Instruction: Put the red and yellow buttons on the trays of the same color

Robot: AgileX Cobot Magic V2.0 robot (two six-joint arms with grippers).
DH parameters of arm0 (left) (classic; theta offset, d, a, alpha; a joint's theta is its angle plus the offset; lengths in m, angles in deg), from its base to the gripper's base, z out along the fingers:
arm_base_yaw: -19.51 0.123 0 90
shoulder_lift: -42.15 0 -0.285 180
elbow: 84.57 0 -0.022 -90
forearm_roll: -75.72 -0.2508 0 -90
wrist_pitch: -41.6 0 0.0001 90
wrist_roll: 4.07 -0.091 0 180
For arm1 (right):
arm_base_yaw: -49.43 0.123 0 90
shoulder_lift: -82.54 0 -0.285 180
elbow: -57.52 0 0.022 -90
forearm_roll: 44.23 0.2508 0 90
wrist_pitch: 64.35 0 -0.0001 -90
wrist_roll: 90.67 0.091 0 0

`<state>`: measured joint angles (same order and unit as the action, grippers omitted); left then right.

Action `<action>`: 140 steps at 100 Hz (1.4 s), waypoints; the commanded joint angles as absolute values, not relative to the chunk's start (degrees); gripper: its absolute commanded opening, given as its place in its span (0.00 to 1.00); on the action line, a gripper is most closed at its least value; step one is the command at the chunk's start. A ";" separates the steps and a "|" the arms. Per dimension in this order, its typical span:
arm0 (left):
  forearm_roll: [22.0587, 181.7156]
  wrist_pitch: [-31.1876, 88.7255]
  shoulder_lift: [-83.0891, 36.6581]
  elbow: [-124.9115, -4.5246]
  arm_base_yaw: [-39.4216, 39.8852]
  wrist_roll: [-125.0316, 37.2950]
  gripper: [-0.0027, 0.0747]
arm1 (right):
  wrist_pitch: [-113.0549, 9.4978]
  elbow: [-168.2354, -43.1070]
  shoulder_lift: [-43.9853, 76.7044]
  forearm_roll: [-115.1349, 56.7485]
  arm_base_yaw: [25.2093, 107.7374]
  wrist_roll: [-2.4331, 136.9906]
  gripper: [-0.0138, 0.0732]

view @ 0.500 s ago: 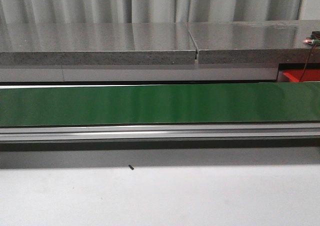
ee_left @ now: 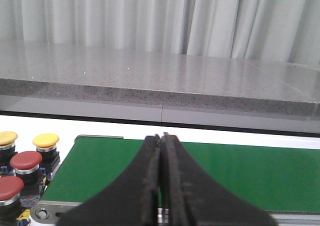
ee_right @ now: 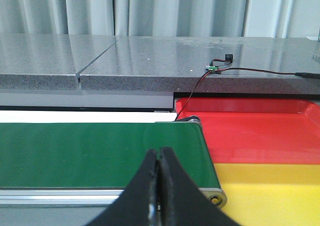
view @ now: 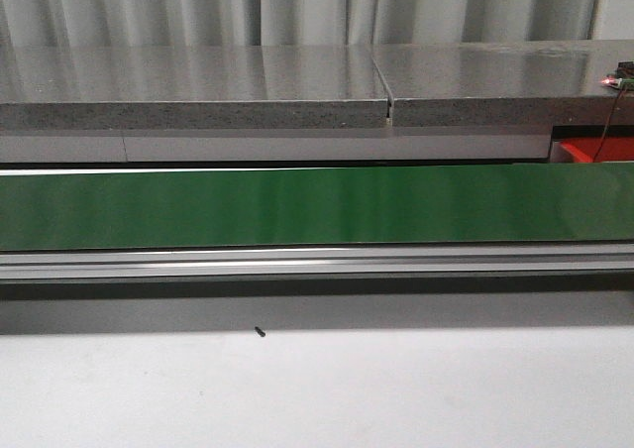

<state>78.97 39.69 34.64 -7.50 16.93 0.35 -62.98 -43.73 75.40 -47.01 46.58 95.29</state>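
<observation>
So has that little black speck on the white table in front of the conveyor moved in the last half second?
No. In the front view the black speck sits in the same place below the conveyor's metal rail, on the white table.

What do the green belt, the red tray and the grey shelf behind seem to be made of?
Green belt: probably rubber or PVC, smooth with soft sheen.
Red tray: likely moulded plastic, glossy with a rounded rim.
Grey shelf: looks like speckled stone or a laminate imitation, polished, reflecting the curtain.
</observation>
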 commanded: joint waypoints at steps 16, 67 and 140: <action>78.89 44.16 36.54 -5.65 17.04 0.95 0.01 | -67.75 -44.63 76.43 -47.62 46.65 95.37 0.08; 78.79 33.07 35.69 -17.93 17.04 0.95 0.01 | -67.80 -44.63 76.43 -47.62 46.65 95.37 0.08; 75.02 18.83 3.61 -39.50 17.04 0.95 0.09 | -67.80 -44.63 76.43 -47.62 46.65 95.37 0.08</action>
<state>75.72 16.23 7.41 -35.23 16.93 0.35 -62.98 -43.73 75.40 -47.01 46.58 95.29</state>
